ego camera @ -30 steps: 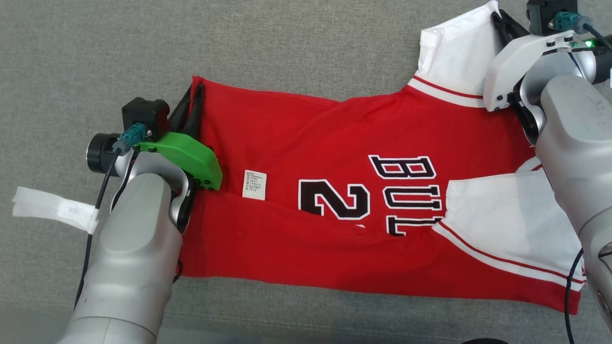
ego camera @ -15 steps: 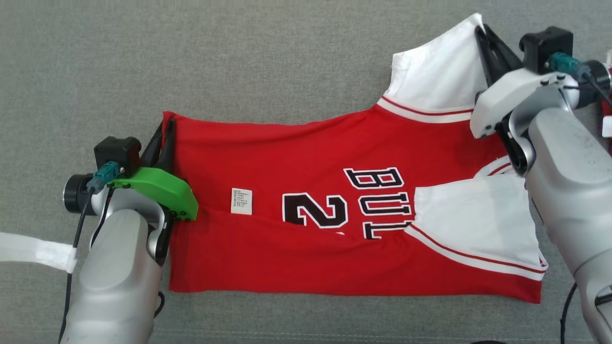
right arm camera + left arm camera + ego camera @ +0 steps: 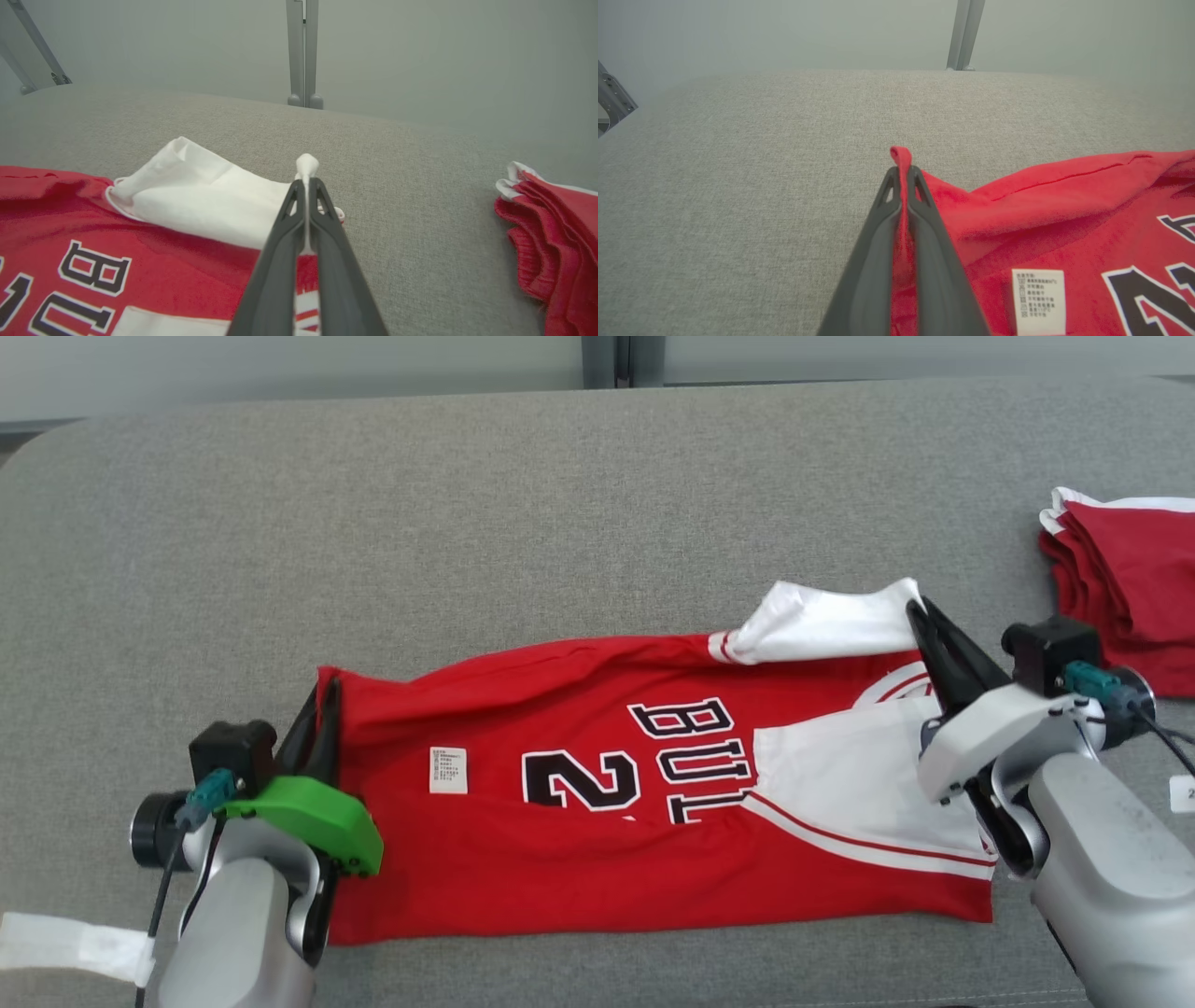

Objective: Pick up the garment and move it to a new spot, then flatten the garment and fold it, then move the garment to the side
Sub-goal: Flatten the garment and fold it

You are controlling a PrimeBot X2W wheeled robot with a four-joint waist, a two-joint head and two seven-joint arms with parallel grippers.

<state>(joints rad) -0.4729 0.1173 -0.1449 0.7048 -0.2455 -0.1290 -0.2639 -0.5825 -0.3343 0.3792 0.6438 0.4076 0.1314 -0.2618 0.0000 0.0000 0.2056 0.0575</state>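
While garment (image 3: 579, 868) lies between them, left hand (image 3: 322, 691) pinches hem (image 3: 900, 155), right hand (image 3: 920, 613) pinches sleeve (image 3: 822, 621)

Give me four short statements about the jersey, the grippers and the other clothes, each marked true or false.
The left gripper is shut on a corner of the red and white basketball jersey. True.
The right gripper is open. False: it is shut on the jersey's white sleeve.
A stack of folded red garments lies at the robot's right. True.
The white care label is hidden under a fold. False: it shows on the jersey's red cloth.
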